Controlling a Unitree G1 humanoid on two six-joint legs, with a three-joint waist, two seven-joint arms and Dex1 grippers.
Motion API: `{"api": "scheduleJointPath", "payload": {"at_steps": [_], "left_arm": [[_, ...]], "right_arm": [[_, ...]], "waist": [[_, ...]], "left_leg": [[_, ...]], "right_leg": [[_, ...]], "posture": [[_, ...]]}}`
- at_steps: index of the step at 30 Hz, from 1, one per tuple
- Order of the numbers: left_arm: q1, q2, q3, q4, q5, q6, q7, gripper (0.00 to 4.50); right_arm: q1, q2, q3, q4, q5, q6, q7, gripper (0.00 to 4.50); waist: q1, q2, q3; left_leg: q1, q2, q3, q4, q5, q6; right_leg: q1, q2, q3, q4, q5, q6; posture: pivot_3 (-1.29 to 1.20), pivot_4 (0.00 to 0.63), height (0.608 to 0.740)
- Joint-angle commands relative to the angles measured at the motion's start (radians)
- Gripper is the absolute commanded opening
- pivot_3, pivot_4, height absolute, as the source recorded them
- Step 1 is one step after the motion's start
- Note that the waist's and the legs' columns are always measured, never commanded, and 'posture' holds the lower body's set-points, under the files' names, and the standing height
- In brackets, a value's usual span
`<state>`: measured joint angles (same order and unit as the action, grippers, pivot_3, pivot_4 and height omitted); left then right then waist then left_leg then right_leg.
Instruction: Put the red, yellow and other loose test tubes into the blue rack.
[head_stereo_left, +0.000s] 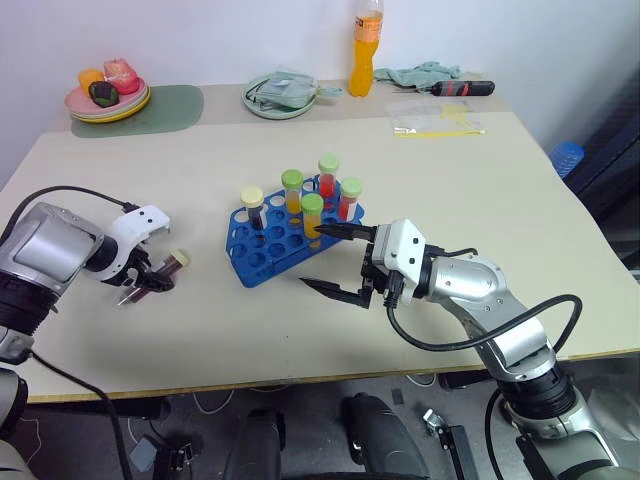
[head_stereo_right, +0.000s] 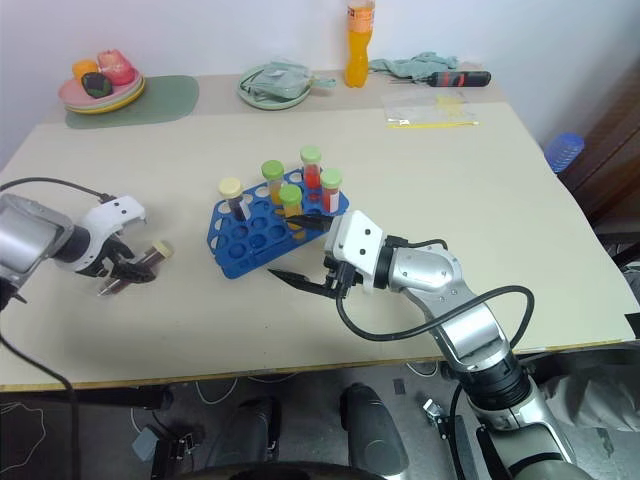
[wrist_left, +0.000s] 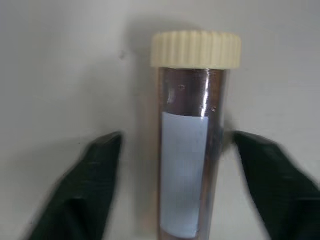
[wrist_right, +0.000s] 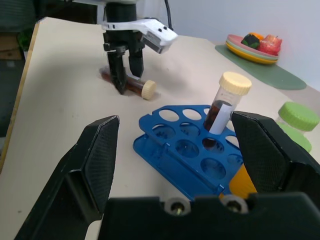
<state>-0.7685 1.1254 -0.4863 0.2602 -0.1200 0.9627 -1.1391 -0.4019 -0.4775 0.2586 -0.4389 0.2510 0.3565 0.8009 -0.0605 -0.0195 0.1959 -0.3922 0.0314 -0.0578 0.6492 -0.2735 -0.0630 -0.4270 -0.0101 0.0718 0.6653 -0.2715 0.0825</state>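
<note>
- One dark, cream-capped plastic test tube (wrist_left: 192, 135) lies flat on your surface between the left pincer's (head_stereo_left: 146, 283) half-spread fingers, long axis along them, untouched.
- Right pincer (head_stereo_left: 327, 259) gapes wide, empty, beside the blue plastic rack (head_stereo_left: 262, 256).

The right gripper (wrist_right: 175, 150) spreads its black fingers wide across the lower frame; between them stands the blue rack (wrist_right: 187, 157) with a cream-capped dark tube (wrist_right: 223, 107); upper left, the left gripper (wrist_right: 125, 67) straddles a loose tube (wrist_right: 135, 86) lying on the table (wrist_right: 65, 90); a plate of fruit (wrist_right: 252, 47) sits upper right.
</note>
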Motion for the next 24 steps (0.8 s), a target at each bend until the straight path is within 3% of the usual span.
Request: {"api": "scheduleJointPath", "payload": {"at_steps": [1,3,5,7,10,13,16,18,22,24], "left_arm": [[-0.011,-0.001,0.008,0.015,0.044,-0.016,-0.025,1.63],[0.002,0.010,0.040,0.009,0.046,-0.034,-0.027,0.80],[0.024,0.029,0.103,-0.012,0.028,-0.071,-0.018,0.80],[0.077,0.023,0.272,-0.072,-0.055,-0.130,0.009,0.80],[0.308,-0.115,0.711,-0.334,-0.235,-0.387,0.050,0.80],[0.486,-0.230,0.860,-0.595,-0.379,-0.326,0.085,0.80],[0.506,-0.418,0.838,-0.787,-0.499,-0.237,0.290,0.80],[0.489,-0.567,0.732,-0.887,-0.449,-0.273,0.443,0.80],[0.524,-0.767,0.448,-0.882,-0.095,-0.526,0.714,0.80],[0.559,-0.840,0.386,-0.838,0.016,-0.620,0.821,0.80]], "right_arm": [[0.001,0.005,-0.008,-0.050,0.010,0.000,-0.007,3.97],[0.002,0.003,-0.007,-0.052,0.011,0.002,-0.006,3.97],[0.004,0.000,-0.009,-0.055,0.012,0.003,-0.005,3.97],[0.013,-0.004,-0.019,-0.056,0.017,0.010,-0.008,3.97],[0.038,-0.003,-0.052,-0.036,0.025,0.017,-0.029,3.97],[0.074,-0.013,-0.079,0.012,0.007,-0.006,-0.044,3.97],[0.103,-0.008,-0.101,0.050,0.000,-0.016,-0.067,3.97],[0.120,-0.007,-0.105,0.086,-0.023,-0.040,-0.083,3.97],[0.140,-0.005,-0.108,0.136,-0.047,-0.073,-0.099,3.97],[0.144,-0.004,-0.110,0.145,-0.051,-0.081,-0.105,3.97]], "waist": [[0.001,0.000,0.000],[0.000,0.000,0.000],[0.000,0.000,0.000],[0.000,0.000,0.000],[0.008,0.000,0.000],[0.018,-0.001,0.000],[0.031,0.000,-0.001],[0.046,-0.001,-0.001],[0.046,-0.001,-0.001],[0.039,0.000,-0.001]], "left_leg": [[0.000,0.000,0.000,0.000,0.000,0.000],[0.000,0.000,0.000,0.000,0.000,0.000],[0.000,0.000,0.000,0.000,0.000,0.000],[0.000,0.000,0.000,0.000,0.000,0.000],[-0.002,0.001,0.000,0.001,0.000,0.000],[-0.002,0.001,0.002,0.002,0.000,0.000],[0.000,0.000,0.001,0.003,0.000,0.000],[0.000,0.000,0.000,0.007,0.000,0.000],[0.001,-0.001,0.000,0.012,0.000,0.000],[0.003,-0.001,0.001,0.012,0.000,0.000]], "right_leg": [[0.000,0.000,0.000,0.000,0.000,0.000],[0.000,0.000,0.000,0.000,0.000,0.000],[0.000,0.000,0.000,0.000,0.000,0.000],[0.000,0.000,0.000,0.000,0.000,0.000],[-0.001,-0.002,-0.001,0.000,0.000,0.000],[-0.001,-0.004,0.000,-0.001,0.000,0.001],[0.002,-0.004,0.000,0.000,0.000,0.001],[0.005,-0.003,0.000,0.000,0.001,0.003],[0.009,-0.003,0.001,-0.001,0.002,0.005],[0.010,-0.002,0.002,-0.001,0.003,0.005]], "posture": [[0.00,0.150,0.740],[0.00,0.150,0.740],[0.00,0.150,0.740],[0.00,0.150,0.740],[0.00,0.150,0.740],[0.00,0.150,0.740],[0.00,0.150,0.740],[0.00,0.150,0.740],[0.00,0.150,0.740],[0.00,0.150,0.740]]}}
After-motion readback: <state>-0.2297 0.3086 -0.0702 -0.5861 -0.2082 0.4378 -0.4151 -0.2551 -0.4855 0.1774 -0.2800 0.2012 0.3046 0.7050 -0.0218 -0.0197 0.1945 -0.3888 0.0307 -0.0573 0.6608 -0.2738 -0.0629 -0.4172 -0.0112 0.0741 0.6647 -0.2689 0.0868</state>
